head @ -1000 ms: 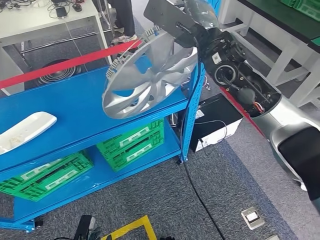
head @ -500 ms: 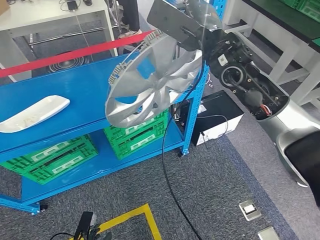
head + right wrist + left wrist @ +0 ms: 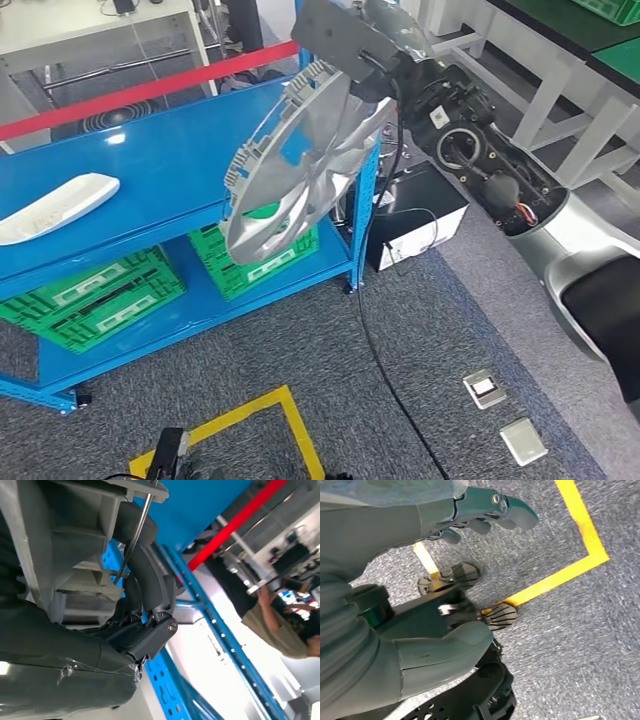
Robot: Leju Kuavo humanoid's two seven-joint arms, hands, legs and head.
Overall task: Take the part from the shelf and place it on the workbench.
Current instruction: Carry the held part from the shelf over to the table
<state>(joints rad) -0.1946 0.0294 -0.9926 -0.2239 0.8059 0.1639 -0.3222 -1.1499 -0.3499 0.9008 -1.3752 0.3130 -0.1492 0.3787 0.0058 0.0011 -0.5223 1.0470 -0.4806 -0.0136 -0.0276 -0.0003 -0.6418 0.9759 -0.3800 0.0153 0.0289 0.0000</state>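
Silver plastic, the round spoked wheel cover [image 3: 302, 165] now hangs tilted on edge off the front right corner of the blue metal shelf [image 3: 151, 180], its rim held tight in the right robot hand [image 3: 147, 600], where half a second ago it lay flatter over the shelf top. The part is clear of the shelf, so I judge the carry to the bench comes next. The whole view has shifted since then, which reads as the camera turning, and the left robot hand [image 3: 444, 580] hangs with fingers apart, holding nothing, over the grey carpet.

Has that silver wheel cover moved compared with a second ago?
Yes. The wheel cover in the right hand has tipped more on edge and now hangs past the blue shelf's front edge.
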